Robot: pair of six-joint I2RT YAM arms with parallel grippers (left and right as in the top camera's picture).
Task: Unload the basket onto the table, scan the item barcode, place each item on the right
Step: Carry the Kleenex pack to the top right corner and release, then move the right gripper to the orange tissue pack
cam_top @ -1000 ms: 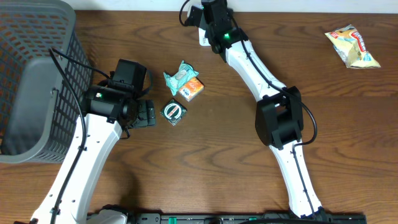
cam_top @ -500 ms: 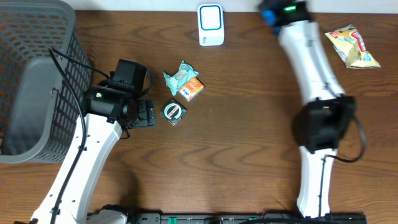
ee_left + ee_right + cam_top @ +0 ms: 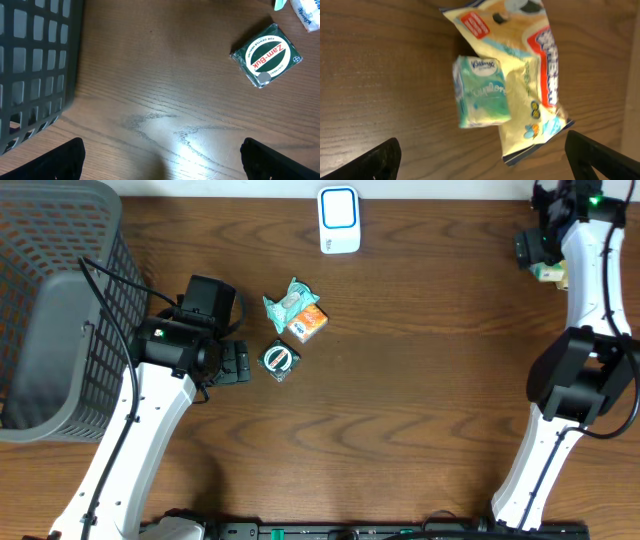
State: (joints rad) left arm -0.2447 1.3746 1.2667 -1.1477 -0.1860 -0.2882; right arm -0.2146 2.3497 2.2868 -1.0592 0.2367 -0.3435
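- Both end effectors are standing wide open, gripping nothing: the left end effector (image 3: 162, 162) is hovering over bare bench (image 3: 150, 90) near the tin (image 3: 265, 55), the right end effector (image 3: 482, 165) above the tissue pack (image 3: 482, 90).
- That pack is falling, blurred, over the snack bag (image 3: 535, 75) at the overhead frame's upper right, well apart from the scanner (image 3: 339, 220) at top centre.
- Closing here would grip only air, well above the bag.
- No barcode is showing on the pack, so a scan may be failing if the wrong face is turned to the scanner.
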